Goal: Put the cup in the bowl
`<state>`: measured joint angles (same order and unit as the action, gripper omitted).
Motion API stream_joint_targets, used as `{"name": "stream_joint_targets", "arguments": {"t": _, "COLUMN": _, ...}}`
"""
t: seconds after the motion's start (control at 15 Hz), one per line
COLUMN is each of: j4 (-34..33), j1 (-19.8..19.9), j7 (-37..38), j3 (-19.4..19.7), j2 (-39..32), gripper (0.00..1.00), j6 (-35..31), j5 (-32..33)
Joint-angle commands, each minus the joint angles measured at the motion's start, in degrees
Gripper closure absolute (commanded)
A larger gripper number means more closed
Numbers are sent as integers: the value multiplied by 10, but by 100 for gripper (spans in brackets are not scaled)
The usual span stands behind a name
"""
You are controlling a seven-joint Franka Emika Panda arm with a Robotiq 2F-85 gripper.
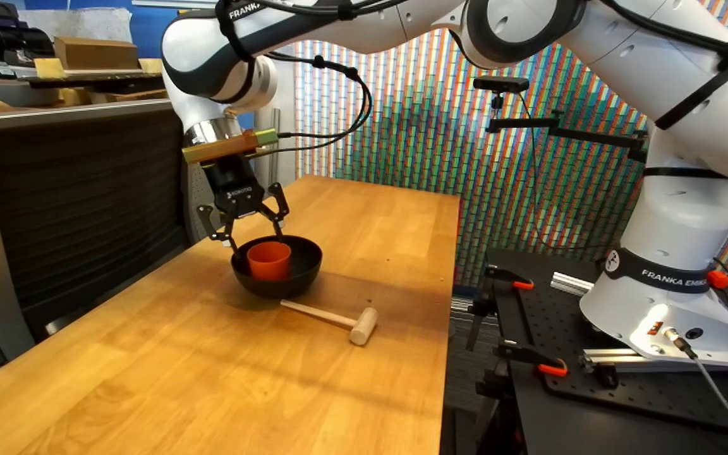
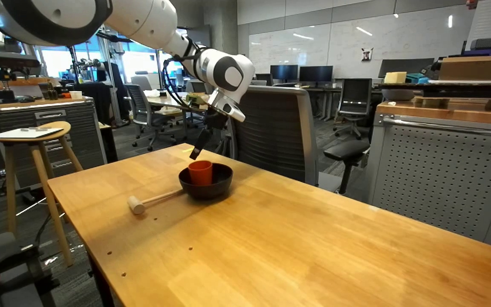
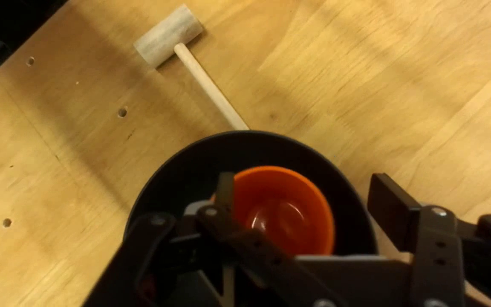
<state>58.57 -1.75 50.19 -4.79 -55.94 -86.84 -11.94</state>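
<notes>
The orange-red cup (image 1: 269, 265) stands upright inside the black bowl (image 1: 306, 268) on the table. The cup (image 2: 200, 172) and the bowl (image 2: 218, 187) also show in an exterior view. My gripper (image 1: 254, 241) is open, with its fingers spread, just above the bowl's far side and the cup's rim. In the wrist view the gripper (image 3: 305, 194) has one fingertip over the cup's (image 3: 290, 213) left rim and the other beyond the bowl's (image 3: 186, 179) right rim. Nothing is held between the fingers. The fingers and linkage hide the lower part of the bowl.
A small wooden mallet (image 1: 364, 325) lies on the wooden table (image 1: 212, 379), its handle end close to the bowl. A black office chair (image 2: 271, 132) stands at the table's edge beside the bowl. A grey cart (image 2: 441, 179) stands beyond it.
</notes>
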Motion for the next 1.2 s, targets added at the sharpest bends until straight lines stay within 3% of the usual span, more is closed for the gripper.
{"name": "stream_joint_targets", "arguments": {"t": 0.0, "j4": 94, "j1": -35, "j7": -8, "j3": 4, "j2": 97, "gripper": 0, "j6": -37, "j5": 34}}
{"name": "stream_joint_targets", "arguments": {"t": 0.07, "j4": 111, "j1": -55, "j7": -18, "j3": 21, "j2": 120, "gripper": 0, "j6": -41, "j5": 33}}
{"name": "stream_joint_targets", "arguments": {"t": 0.53, "j4": 265, "j1": -119, "j7": -109, "j3": 21, "j2": 313, "gripper": 0, "j6": -49, "j5": 145}}
{"name": "stream_joint_targets", "arguments": {"t": 0.87, "j4": 386, "j1": -123, "j7": -173, "j3": 6, "j2": 450, "gripper": 0, "j6": -84, "j5": 214}}
{"name": "stream_joint_targets", "arguments": {"t": 1.13, "j4": 493, "j1": -109, "j7": -159, "j3": -2, "j2": 561, "gripper": 0, "j6": -168, "j5": 192}}
